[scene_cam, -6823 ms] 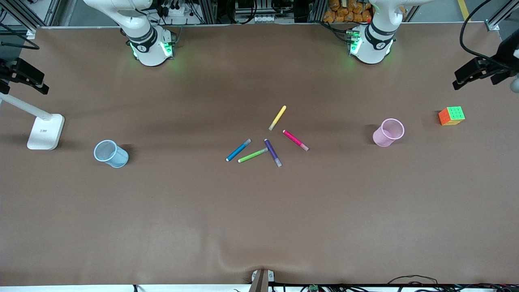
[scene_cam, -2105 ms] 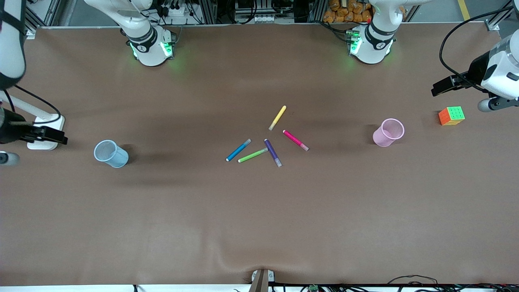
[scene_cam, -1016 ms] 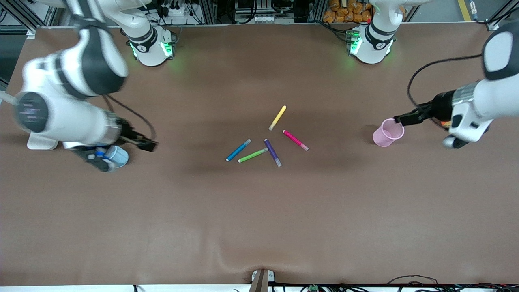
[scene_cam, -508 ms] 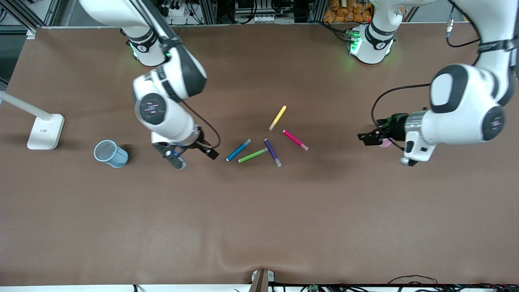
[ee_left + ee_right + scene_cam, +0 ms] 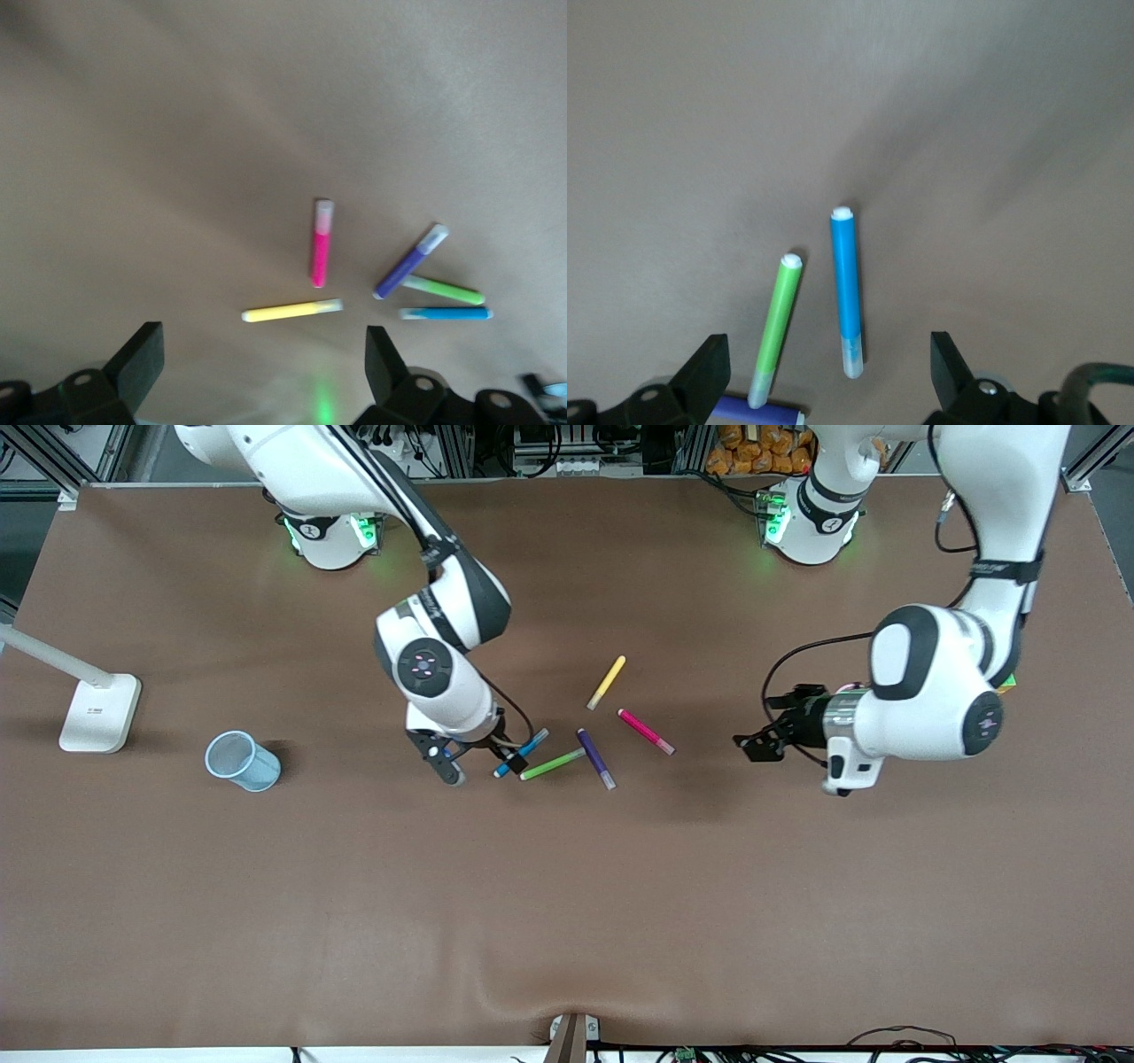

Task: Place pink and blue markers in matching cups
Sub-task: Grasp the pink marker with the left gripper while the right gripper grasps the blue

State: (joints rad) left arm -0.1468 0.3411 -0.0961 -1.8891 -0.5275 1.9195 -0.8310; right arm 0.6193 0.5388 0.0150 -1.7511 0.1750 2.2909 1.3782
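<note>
Brown paper-covered table (image 5: 567, 921), five slim felt-tip pens loose mid-table, both arms reaching in.
Right gripper (image 5: 478, 760) wide open, empty, over the bright blue marker (image 5: 521, 753); pale cap end points toward the bases. Left gripper (image 5: 757, 737) wide open, empty, over bare table toward the left arm's end from the magenta-pink marker (image 5: 646, 732). Green pen (image 5: 552, 764) just beside the blue one, nearer the front camera; purple pen (image 5: 596, 759) meets its end; yellow pen (image 5: 607, 682) farthest from camera. Light blue mesh-walled cup (image 5: 241, 761) stands toward the right arm's end, well apart from the pens. Pale pink cup (image 5: 852, 687): only a sliver shows past the left arm. White lamp base (image 5: 99, 713) near the blue cup.
</note>
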